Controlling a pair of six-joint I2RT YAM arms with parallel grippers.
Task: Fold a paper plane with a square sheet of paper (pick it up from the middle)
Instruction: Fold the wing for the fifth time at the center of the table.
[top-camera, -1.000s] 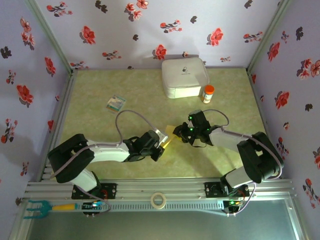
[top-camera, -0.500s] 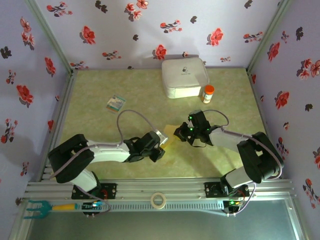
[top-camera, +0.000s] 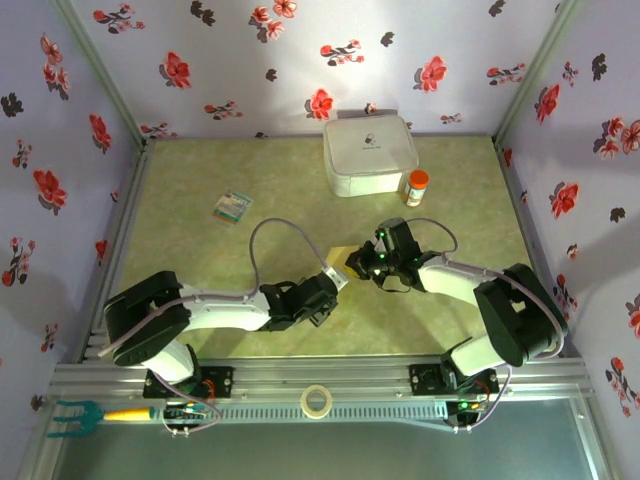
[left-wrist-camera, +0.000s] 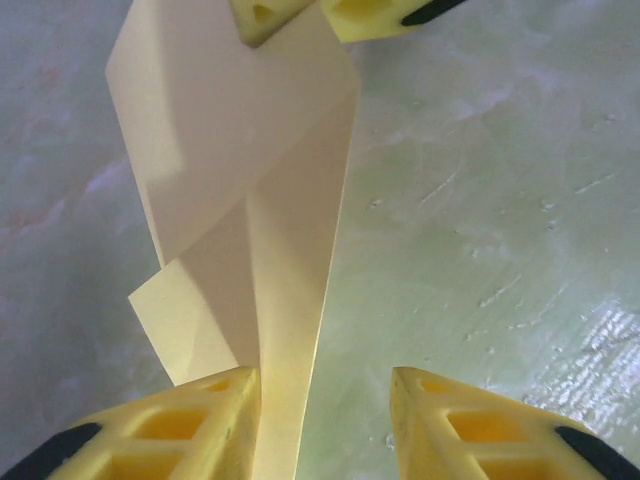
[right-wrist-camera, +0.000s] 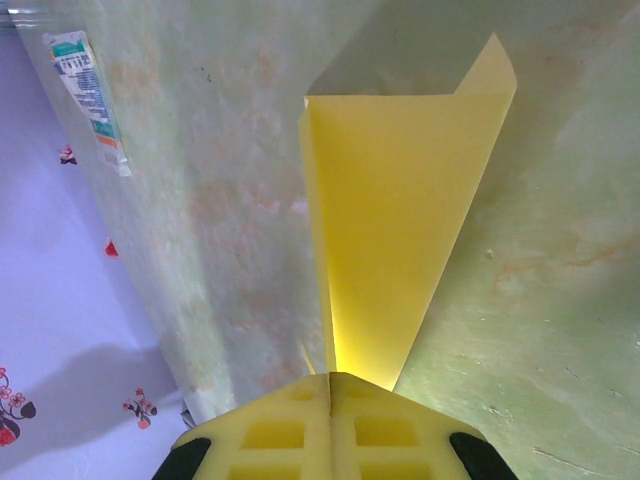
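A small teal-and-white card (top-camera: 232, 206) is seen lying flat on the left of the bench (top-camera: 190, 250), well apart from the work. The left jaws are held apart. One end of the thin yellow paper sheet (left-wrist-camera: 240, 190) passes between them and rests against one finger (left-wrist-camera: 215, 405), but it is not pinched. The sheet, already creased lengthwise into a long tapering shape, is found near the middle of the bench, between the two arms. The right jaws are pressed together on its other end.

The paper is judged very light, limp and easily crumpled. Its only stiffness is given by the creases, so it is best taken along the folded ridge rather than by a loose flap.

A white rounded square box (top-camera: 368, 155) and a small orange-capped bottle (top-camera: 416, 187) are set at the back right. The bench is covered in glossy, pale green marbled material, probably slippery under paper. It is enclosed by lilac walls (top-camera: 60, 120) printed with red flowers.
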